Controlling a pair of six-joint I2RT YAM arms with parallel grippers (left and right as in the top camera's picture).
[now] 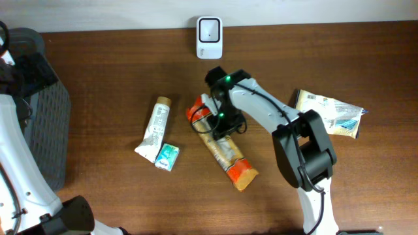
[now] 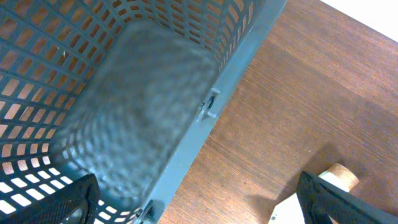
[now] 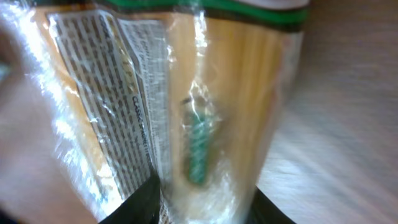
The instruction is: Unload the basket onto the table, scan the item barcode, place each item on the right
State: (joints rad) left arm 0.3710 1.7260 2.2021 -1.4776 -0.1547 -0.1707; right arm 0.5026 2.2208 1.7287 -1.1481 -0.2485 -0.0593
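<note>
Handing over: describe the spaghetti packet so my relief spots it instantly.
Start at the white scanner at the far side of the table. Below it lies the spaghetti packet, under the right pincer. Only it is long, clear and orange-ended.

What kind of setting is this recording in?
Probably a mock shop checkout: a white barcode scanner at the far edge, a grey shopping basket on the left, and packaged groceries such as a pasta packet.

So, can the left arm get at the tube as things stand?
Probably yes. The tube lies uncovered on the table, right of the basket; the left gripper is open, and the right gripper is away over the pasta pack.
</note>
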